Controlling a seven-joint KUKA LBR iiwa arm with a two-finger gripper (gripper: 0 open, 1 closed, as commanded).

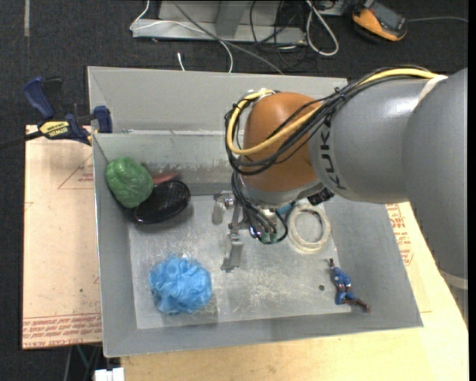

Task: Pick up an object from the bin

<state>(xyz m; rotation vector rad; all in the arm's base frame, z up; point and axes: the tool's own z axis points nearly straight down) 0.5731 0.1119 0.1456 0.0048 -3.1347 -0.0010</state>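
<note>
One each counted: green ball point(129, 181), black dish point(162, 203), blue pouf point(181, 286), white tape ring point(309, 228), small blue figure point(342, 286). Noted at claw point(226, 232): parted wide, empty.

In the grey metal bin point(115, 298), far-left corner: crumpled green ball point(129, 181) touching glossy black oval dish point(162, 203). Near-left: fluffy blue yarn pouf point(181, 287). Right of ctr: white tape ring point(309, 228). Near-right: small blue clip-like item point(342, 286). Beyond bin's far wall: flat silver device point(195, 24) w/ cables, orange-black tool point(379, 19).
</note>
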